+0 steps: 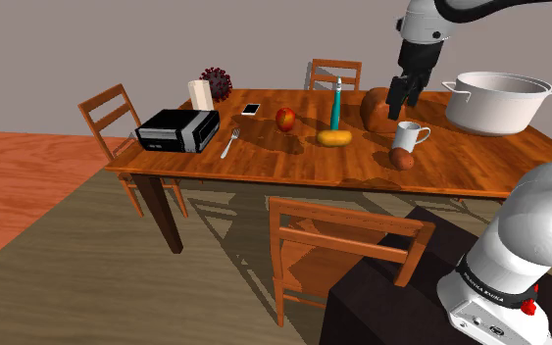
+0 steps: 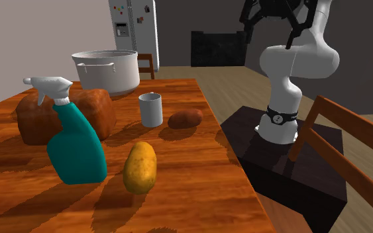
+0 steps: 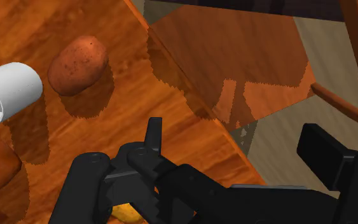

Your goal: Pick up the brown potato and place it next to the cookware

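- Wooden planks are forming the top of a long dining table (image 1: 293, 167), which is standing in a room with a brown floor; wooden chairs (image 1: 337, 250) are sitting around it.
- The black gripper (image 1: 404, 106) is hanging in the air above the table, near the long edge that is facing the arm's dark stand (image 2: 291, 165).
- Its jaws are standing apart and are clasping nothing.
- The brown potato (image 3: 77, 64) is lying on bare wood below the jaws and ahead of them, close to the table's edge and well apart from both fingers.
- A white mug (image 2: 150, 108) is standing upright just beside the potato, on the side away from the table's edge, also below the jaws.
- A brown bread loaf (image 2: 65, 112) is resting beyond the mug; in the shoulder view the jaws are hanging in front of it.
- The cookware, a big pale pot (image 1: 499, 101) with two side handles, is sitting at the end of the table, lower than the jaws and off towards the shoulder view's right, well apart from the potato.
- A teal spray bottle (image 2: 75, 142) is standing further from the jaws, towards the shoulder view's left, with a yellow potato (image 2: 140, 167) lying just beside it.
- Further that way, a red apple (image 1: 285, 119), a fork (image 1: 229, 144) and a black-and-silver box (image 1: 177, 129) are resting on the wood.
- A pale fridge (image 2: 135, 26) is standing against the far wall in the second exterior view.
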Motion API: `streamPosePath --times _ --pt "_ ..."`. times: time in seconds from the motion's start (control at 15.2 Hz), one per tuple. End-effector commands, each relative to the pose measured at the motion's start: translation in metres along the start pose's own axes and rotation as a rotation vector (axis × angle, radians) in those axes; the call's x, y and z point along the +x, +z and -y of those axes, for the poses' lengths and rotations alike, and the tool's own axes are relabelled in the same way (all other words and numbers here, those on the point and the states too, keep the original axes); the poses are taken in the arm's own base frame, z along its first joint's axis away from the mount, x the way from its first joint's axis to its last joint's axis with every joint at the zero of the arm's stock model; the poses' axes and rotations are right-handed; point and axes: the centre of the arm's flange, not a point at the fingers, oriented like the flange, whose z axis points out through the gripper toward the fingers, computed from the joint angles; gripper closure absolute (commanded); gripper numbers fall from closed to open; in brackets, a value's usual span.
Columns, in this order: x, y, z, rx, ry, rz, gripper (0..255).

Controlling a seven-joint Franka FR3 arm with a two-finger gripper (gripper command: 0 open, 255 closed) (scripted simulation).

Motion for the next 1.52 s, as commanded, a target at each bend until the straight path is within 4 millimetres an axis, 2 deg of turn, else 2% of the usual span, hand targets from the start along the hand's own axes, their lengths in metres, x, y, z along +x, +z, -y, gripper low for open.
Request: streamPosePath --times 0.0,0.4,0.73,1.32,1.45 --pt "0.000 0.000 0.000 0.000 0.000 0.000 0" --pt "0.017 0.063 -0.043 -0.015 0.249 -0.004 0" --pt "0.022 0.114 -0.082 -0.027 0.457 -0.008 0" --pt "0.011 0.206 -0.153 -0.050 0.831 -0.014 0" --pt "0.010 0.217 -0.158 -0.052 0.857 -0.015 0"
